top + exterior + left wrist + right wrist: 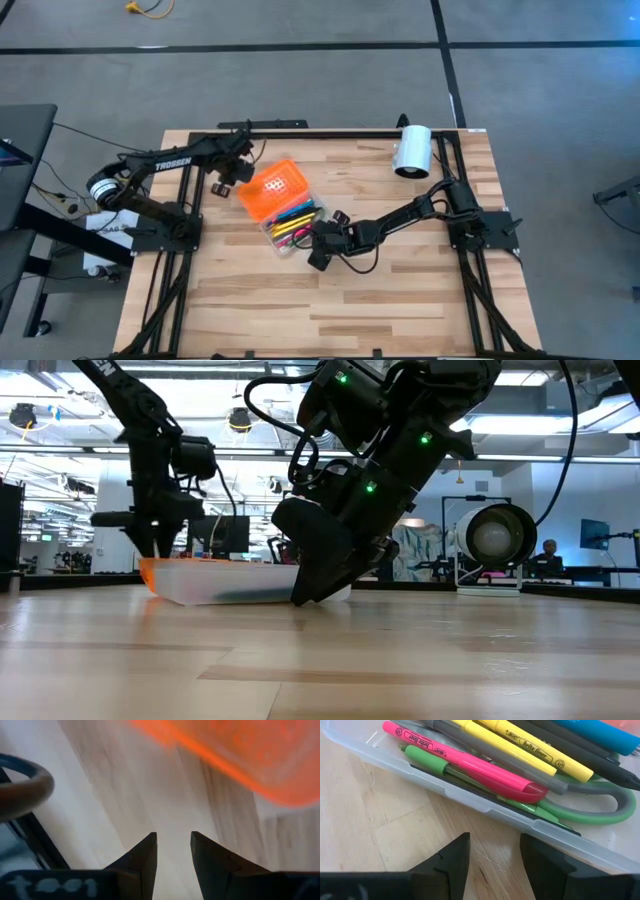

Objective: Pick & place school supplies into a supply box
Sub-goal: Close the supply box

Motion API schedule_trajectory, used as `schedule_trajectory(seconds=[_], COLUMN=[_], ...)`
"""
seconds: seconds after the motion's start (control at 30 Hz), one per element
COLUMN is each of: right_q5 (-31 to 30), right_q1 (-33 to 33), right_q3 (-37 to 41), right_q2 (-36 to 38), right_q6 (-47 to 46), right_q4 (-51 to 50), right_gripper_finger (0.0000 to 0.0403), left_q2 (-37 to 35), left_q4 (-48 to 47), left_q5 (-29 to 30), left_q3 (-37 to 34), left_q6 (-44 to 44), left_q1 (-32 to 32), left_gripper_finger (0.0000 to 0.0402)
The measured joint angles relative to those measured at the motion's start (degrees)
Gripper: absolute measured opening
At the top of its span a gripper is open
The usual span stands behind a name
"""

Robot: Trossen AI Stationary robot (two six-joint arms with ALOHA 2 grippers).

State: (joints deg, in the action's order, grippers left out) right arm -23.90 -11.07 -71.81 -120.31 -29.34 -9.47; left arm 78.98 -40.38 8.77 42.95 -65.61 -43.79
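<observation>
In the right wrist view, the right gripper (492, 857) stands nearest, its two dark fingers (451, 860) parted with bare wooden table (395, 825) showing between them and nothing held. Just ahead of the fingertips lies the clear base of the supply box (485, 810), its long wall almost touching them. Inside it I count one pink highlighter (470, 765), two yellow highlighters (520, 745), one green pen (427, 762), one grey pen (485, 755), one blue marker (605, 735) and the green-handled scissors (600, 812), the pink highlighter lying across the green pen and the scissor handle. In the left wrist view, the left gripper (173, 851) also shows two fingers (145, 857) apart, empty, over bare wood, with the box's orange lid (240, 755) blurred ahead and to one side of them, not touching. From above, one box lies on the table, its orange lid (270, 188) swung open toward the left gripper (228, 180), which hovers just beside the lid's far edge; the right gripper (322, 243) sits at the base's (290, 225) near end, beside the coloured pens. One white cylinder (411, 150) lies well behind the right arm. In the low view, the right gripper (315, 585) tilts down to the table just beside the box (220, 582), and the left gripper (155, 530) hangs over the box's far end.
</observation>
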Motion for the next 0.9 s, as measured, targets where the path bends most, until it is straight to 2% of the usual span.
schedule_trajectory(seconds=[0.33, 0.73, 0.9], right_q5=[-0.09, -0.21, -0.24], right_q1=[-0.02, -0.02, -0.02], right_q3=[0.00, 0.00, 0.00], right_q2=[0.00, 0.00, 0.00], right_q6=[1.06, 2.40, 2.44], right_q4=[0.11, 0.26, 0.32], right_gripper_finger=[0.0168, 0.0168, 0.0168], left_q2=[1.10, 11.02, 11.86], left_q4=[12.42, 14.80, 13.51], left_q5=[-6.05, -4.23, -7.15], left_q3=[-0.25, -0.04, 1.50], left_q6=[-3.40, -2.53, -1.04], left_q1=[0.00, 1.42, 1.45], left_gripper_finger=[0.0109, 0.0109, 0.0109])
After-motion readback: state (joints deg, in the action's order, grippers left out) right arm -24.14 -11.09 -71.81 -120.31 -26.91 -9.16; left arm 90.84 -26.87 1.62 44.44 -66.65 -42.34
